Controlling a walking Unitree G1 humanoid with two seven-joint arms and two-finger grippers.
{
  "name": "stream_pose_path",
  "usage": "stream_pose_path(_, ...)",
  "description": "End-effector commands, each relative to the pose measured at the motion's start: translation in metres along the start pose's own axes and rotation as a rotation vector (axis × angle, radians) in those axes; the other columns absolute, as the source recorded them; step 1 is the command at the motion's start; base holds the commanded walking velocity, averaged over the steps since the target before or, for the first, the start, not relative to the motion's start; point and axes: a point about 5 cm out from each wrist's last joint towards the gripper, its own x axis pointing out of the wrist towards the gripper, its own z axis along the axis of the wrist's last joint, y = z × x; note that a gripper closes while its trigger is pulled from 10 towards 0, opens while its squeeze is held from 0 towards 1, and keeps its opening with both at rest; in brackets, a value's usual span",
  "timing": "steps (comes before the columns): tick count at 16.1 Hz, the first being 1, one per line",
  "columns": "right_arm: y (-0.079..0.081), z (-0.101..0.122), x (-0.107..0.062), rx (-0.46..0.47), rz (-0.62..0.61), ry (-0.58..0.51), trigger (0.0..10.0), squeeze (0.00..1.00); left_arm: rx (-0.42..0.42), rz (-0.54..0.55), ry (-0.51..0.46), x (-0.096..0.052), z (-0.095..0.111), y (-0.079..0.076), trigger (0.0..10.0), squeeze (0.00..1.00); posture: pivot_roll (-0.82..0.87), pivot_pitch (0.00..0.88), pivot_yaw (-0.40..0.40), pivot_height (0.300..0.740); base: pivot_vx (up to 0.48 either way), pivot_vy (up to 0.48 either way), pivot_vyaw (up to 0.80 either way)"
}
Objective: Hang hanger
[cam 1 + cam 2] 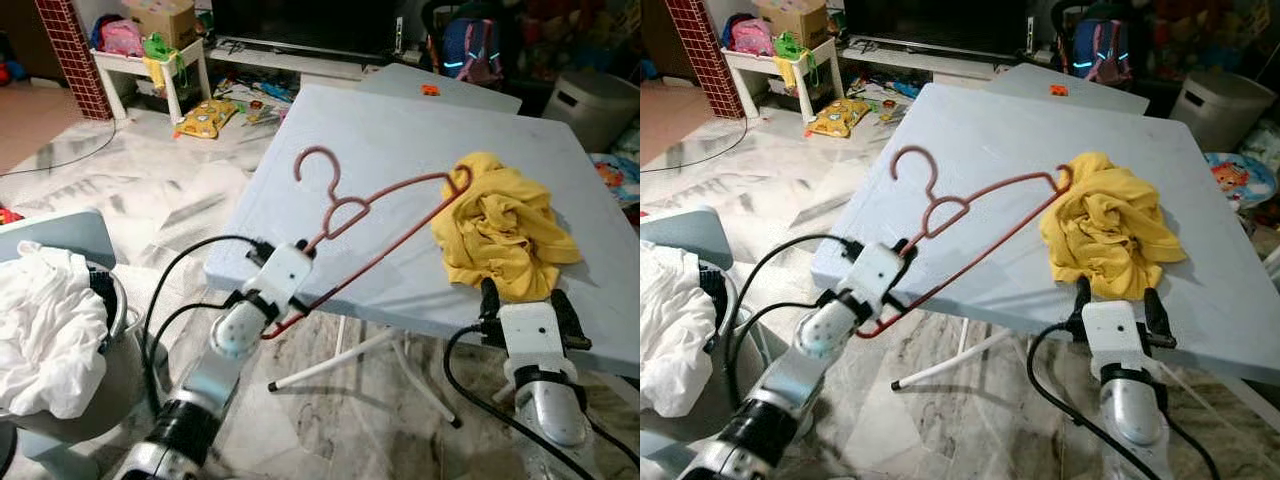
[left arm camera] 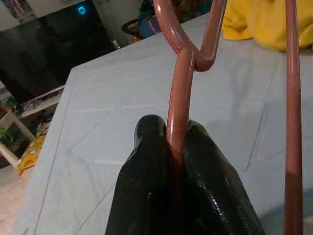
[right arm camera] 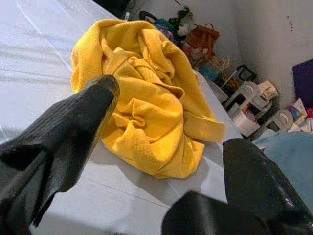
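A dusty-red wire hanger [image 1: 372, 215] is held up slanted above the front of the pale blue table [image 1: 400, 140], its hook [image 1: 318, 165] pointing away from me. My left gripper [image 2: 168, 128] is shut on one shoulder of the hanger beside the loop under the hook, high above the table's front left edge. A crumpled yellow shirt [image 1: 505, 225] lies on the table beyond the hanger's far corner. My right gripper [image 1: 522, 296] stands open high above the front edge, well clear of the shirt [image 3: 146, 110], with nothing between its fingers.
A bin of white cloth [image 1: 50, 330] stands at my left. The table's white legs [image 1: 340, 360] cross underneath. Toys and a small white shelf [image 1: 150, 60] clutter the floor at the back left; a grey container [image 1: 595, 100] stands at the back right.
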Motion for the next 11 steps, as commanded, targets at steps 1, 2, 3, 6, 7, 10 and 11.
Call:
stream_pose_path(1, -0.003, 0.007, -0.001, 0.013, -0.038, -0.007, 10.0, 0.0, 0.011, -0.007, -0.03, 0.001, 0.008, -0.005, 10.0, 0.0, 0.12, 0.0, -0.075, 0.74, 0.0, 0.0, 0.0)
stream_pose_path(2, -0.003, 0.01, -0.003, 0.03, -0.042, -0.003, 10.0, 0.0, 0.003, -0.027, -0.04, 0.0, 0.011, -0.008, 10.0, 0.0, 0.11, 0.0, -0.078, 0.74, 0.0, 0.0, 0.0)
stream_pose_path(3, -0.002, 0.011, -0.003, 0.031, -0.039, -0.003, 10.0, 0.0, 0.013, -0.042, -0.043, 0.0, 0.011, -0.01, 10.0, 0.0, 0.11, 0.0, -0.078, 0.74, 0.0, 0.0, 0.0)
stream_pose_path(6, -0.001, 0.009, -0.007, 0.028, -0.038, 0.023, 10.0, 0.0, 0.014, -0.053, -0.028, -0.001, 0.009, -0.011, 10.0, 0.0, 0.1, 0.0, -0.077, 0.74, 0.0, 0.0, 0.0)
stream_pose_path(7, -0.002, 0.009, -0.01, 0.029, -0.046, 0.036, 10.0, 0.0, 0.01, -0.058, -0.017, -0.002, 0.007, -0.012, 10.0, 0.0, 0.09, 0.0, -0.074, 0.74, 0.0, 0.0, 0.0)
stream_pose_path(10, -0.003, 0.008, -0.015, 0.03, -0.055, 0.055, 10.0, 0.0, -0.006, -0.079, -0.011, 0.0, 0.009, -0.017, 10.0, 0.0, 0.07, 0.0, -0.064, 0.74, -0.091, 0.0, 0.0)
stream_pose_path(11, -0.006, 0.007, -0.017, 0.03, -0.068, 0.062, 10.0, 0.0, -0.007, -0.09, -0.009, 0.0, 0.008, -0.02, 10.0, 0.0, 0.06, 0.0, -0.061, 0.74, -0.274, 0.0, 0.0)
